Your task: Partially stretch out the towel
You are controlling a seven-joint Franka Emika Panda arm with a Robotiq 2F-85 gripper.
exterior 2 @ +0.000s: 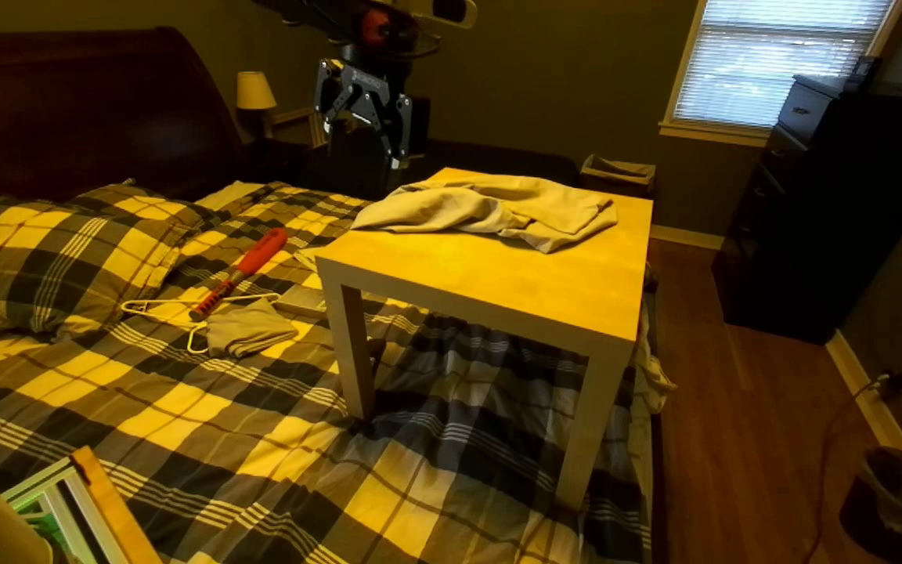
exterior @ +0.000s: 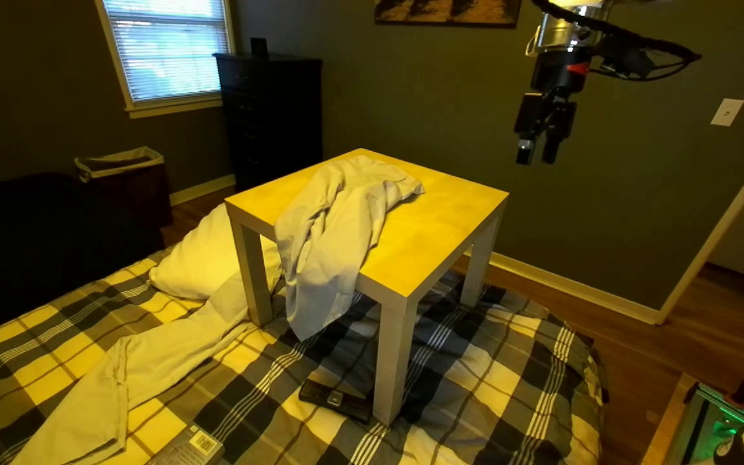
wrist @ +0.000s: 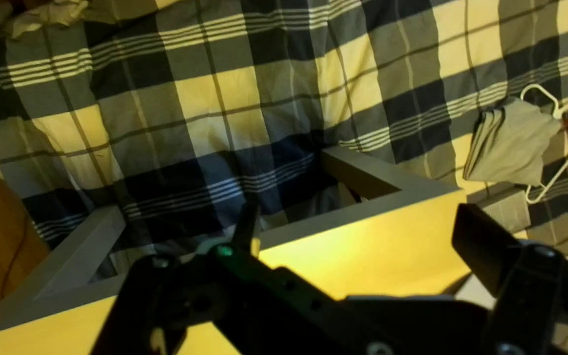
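In an exterior view, a pillow (exterior: 194, 258) sits left of the table (exterior: 440, 223), partly behind its leg. Next, the towel (exterior: 346, 206) lies rumpled across the table's left part, one end drooping over the edge. Your gripper (exterior: 537, 156) hangs above and right of the table, jaws wide apart, holding nothing. Towel should handle light, soft, limp; you'd best pinch the corner (exterior: 411, 186) lying on top, since tugging the drooping end could drag it off.

No legible text in view
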